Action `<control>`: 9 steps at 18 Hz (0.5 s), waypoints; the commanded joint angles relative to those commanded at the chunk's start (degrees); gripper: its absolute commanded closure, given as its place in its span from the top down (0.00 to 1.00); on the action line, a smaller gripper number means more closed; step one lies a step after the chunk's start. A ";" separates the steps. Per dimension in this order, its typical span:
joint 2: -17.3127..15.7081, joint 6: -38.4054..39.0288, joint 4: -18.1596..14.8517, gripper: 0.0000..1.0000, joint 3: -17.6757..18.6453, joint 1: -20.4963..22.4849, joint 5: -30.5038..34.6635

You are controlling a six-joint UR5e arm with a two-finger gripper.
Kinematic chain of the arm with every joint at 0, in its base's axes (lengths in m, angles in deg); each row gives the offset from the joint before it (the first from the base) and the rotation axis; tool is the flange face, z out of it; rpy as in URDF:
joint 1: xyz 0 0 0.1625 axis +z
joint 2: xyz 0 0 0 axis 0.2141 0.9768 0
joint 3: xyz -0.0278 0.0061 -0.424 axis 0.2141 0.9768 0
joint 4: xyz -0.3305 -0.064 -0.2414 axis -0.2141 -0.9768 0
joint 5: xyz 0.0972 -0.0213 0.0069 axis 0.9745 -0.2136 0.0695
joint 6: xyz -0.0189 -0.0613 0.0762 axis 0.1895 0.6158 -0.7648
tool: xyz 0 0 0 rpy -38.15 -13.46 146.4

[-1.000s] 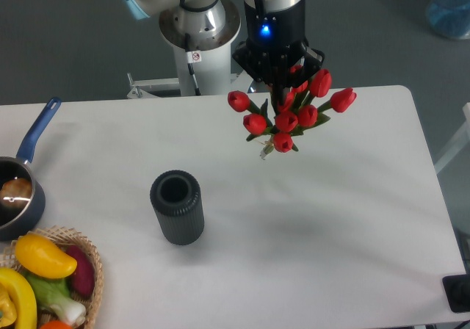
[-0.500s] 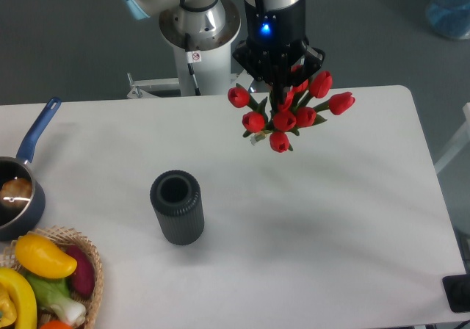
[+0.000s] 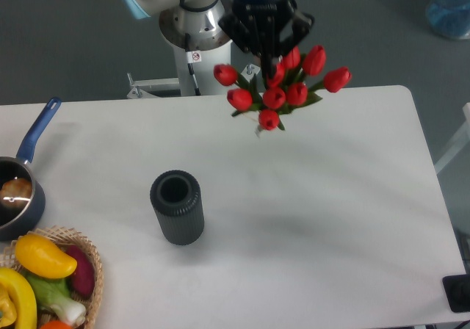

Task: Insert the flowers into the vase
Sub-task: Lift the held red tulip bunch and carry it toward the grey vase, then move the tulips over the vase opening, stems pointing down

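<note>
The flowers (image 3: 277,89), a bunch of red tulip buds with green leaves, hang in the air above the far middle of the white table, buds toward the camera. My gripper (image 3: 266,46) is shut on their stems from above, and its fingertips are hidden behind the buds. The vase (image 3: 177,205), a dark ribbed cylinder, stands upright on the table with its round mouth empty. It is well to the left of the flowers and nearer the front.
A blue-handled saucepan (image 3: 20,182) sits at the left edge. A wicker basket (image 3: 92,263) with yellow, purple and green vegetables is at the front left corner. The robot base (image 3: 192,24) stands behind the table. A black object (image 3: 459,294) is at the right front edge.
The gripper has lifted the flowers higher and a little to the left. The vase has not moved.
</note>
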 joint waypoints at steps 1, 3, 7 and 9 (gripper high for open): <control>-0.44 0.00 0.09 0.00 0.00 0.00 -1.48; -0.79 0.00 1.22 0.00 0.00 0.00 -3.69; -1.50 0.53 3.95 0.00 0.09 -0.18 -8.16; -1.68 0.61 5.27 0.00 0.18 0.00 -11.15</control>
